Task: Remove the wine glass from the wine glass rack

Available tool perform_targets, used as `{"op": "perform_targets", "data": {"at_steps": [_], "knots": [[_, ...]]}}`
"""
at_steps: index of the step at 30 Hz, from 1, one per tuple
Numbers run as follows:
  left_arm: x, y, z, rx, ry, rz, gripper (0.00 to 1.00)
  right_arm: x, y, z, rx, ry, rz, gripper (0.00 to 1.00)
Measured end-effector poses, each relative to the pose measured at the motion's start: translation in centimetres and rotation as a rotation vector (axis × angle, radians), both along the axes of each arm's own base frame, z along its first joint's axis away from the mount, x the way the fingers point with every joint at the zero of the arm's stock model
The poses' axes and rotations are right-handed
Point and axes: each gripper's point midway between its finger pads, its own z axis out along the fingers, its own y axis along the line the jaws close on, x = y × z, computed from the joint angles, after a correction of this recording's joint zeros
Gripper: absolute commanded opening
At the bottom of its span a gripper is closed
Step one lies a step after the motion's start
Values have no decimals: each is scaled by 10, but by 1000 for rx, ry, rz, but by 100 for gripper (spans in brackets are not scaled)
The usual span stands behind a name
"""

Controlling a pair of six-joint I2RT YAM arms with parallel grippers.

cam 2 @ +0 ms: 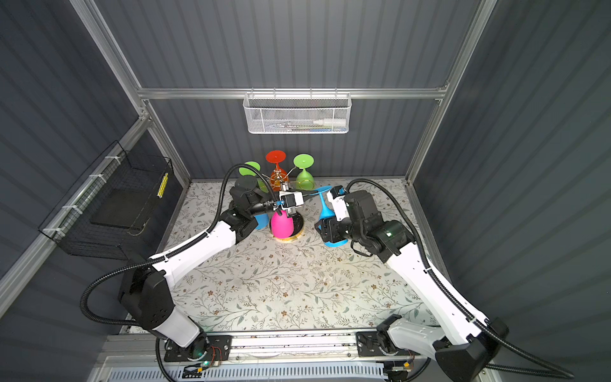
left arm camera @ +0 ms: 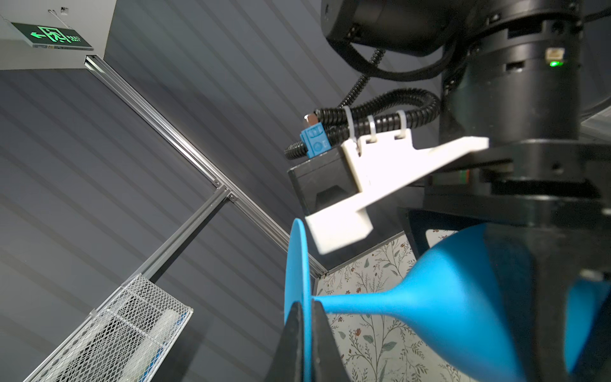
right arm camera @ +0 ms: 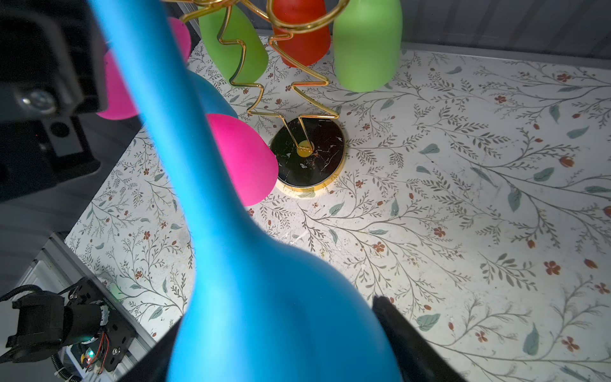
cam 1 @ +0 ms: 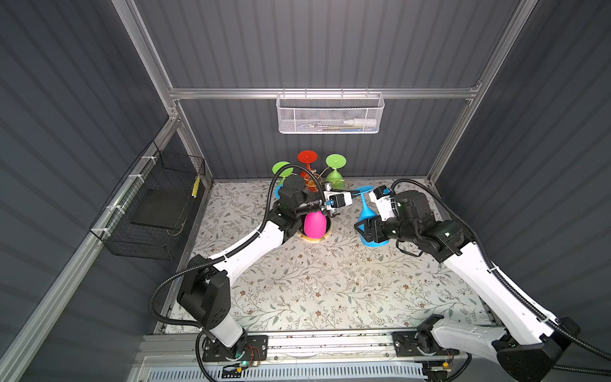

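1. Right of centre, over the floral table [cam 1: 330, 291], the right claw [cam 1: 369, 231] is clenched round the bowl of the inverted blue wine glass [cam 1: 365, 205].
2. The left claw [left arm camera: 305, 337] pinches its foot.
3. Just left, upper centre, the wine glass rack [cam 2: 298, 226] carries a pink glass [cam 1: 314, 225].

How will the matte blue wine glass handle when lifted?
The matte blue wine glass looks plastic-like, so probably light and stiff. Pinched at its thin foot disc by the left tool, it may pivot. Its rounded bowl in the right tool could slip.
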Motion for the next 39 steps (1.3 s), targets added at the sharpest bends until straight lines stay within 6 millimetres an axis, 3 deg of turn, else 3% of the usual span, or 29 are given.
{"op": "perform_targets", "data": {"at_steps": [2, 6, 11, 20, 25, 29, 34, 39], "knots": [[0, 0, -1, 3, -5, 3, 0, 0, 0, 0, 2, 2, -1, 67], [3, 0, -5, 17, 2, 16, 0, -1, 0, 2, 11, -2, -6, 88], [9, 0, -15, 43, 88, 42, 0, -6, -2, 25, 66, -79, -6, 99], [42, 14, -25, 24, 359, 258, 0, -12, -19, 61, 178, -212, -39, 99], [68, 32, -13, -34, 571, 413, 0, -20, -51, 83, 285, -289, -108, 99], [86, 56, -10, -98, 784, 461, 0, -26, -78, 96, 377, -347, -168, 87], [107, 89, -16, -181, 1011, 473, 0, -24, -89, 91, 459, -333, -199, 73], [101, 85, -22, -189, 1097, 436, 0, -14, -82, 76, 508, -248, -184, 67]]}}
